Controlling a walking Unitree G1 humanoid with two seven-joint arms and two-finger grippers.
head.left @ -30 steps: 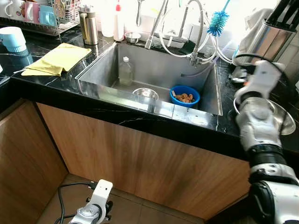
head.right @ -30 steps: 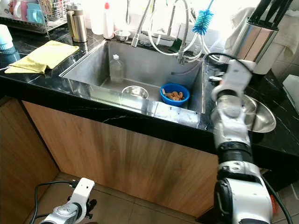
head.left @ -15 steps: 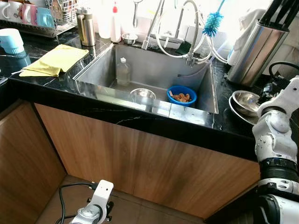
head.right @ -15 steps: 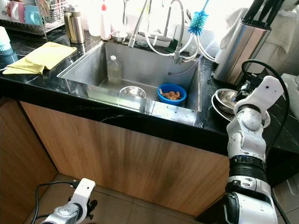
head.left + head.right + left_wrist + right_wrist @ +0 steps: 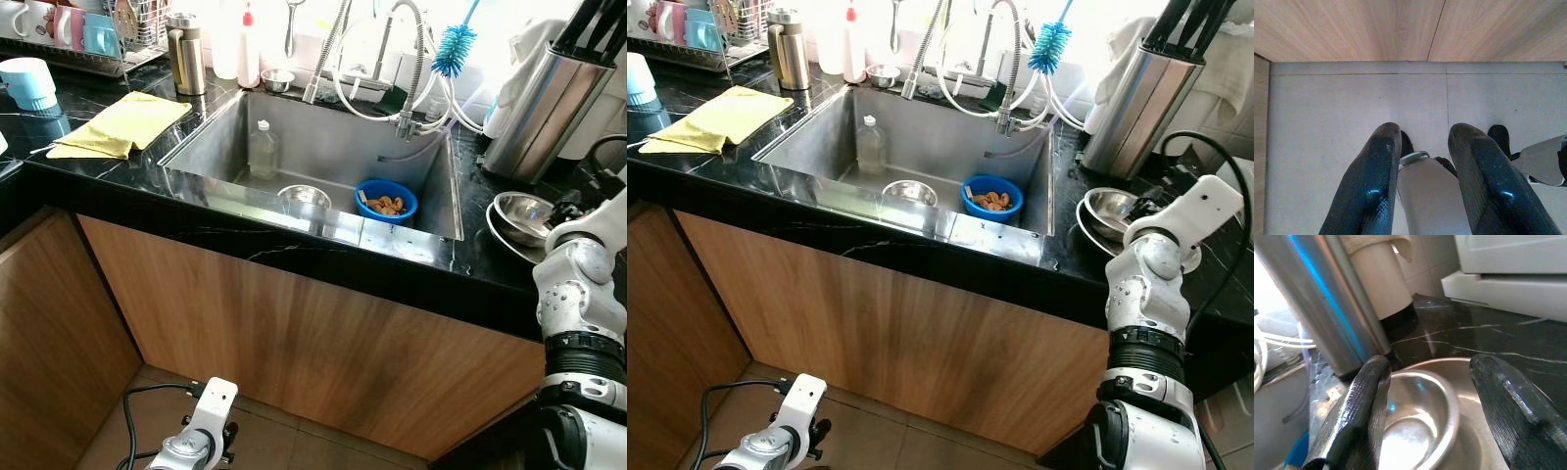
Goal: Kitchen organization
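Observation:
Two nested steel bowls [image 5: 522, 212] sit on the black counter right of the sink, beside a tall steel knife holder [image 5: 544, 103]. My right gripper [image 5: 1430, 368] hovers open just short of them; in the right wrist view the small bowl [image 5: 1415, 416] lies in the wider one [image 5: 1488, 445] between and beyond the fingers, untouched. The sink [image 5: 333, 127] holds a clear plastic bottle [image 5: 262, 149], a steel bowl [image 5: 305, 198] and a blue bowl [image 5: 386, 201] with brown food. My left gripper [image 5: 1425, 132] hangs open over the floor tiles.
A yellow cloth [image 5: 122, 122] lies on the counter left of the sink, with a light blue cup [image 5: 26, 81], a dish rack [image 5: 98, 29] and a steel flask [image 5: 185, 54] behind. Faucet hoses and a blue brush [image 5: 454, 49] stand at the sink's back. Wooden cabinet fronts [image 5: 294, 333] run below.
My right arm, which covered the steel bowls a second ago, has pulled back to the right, and the bowls now show. The left arm has not moved.

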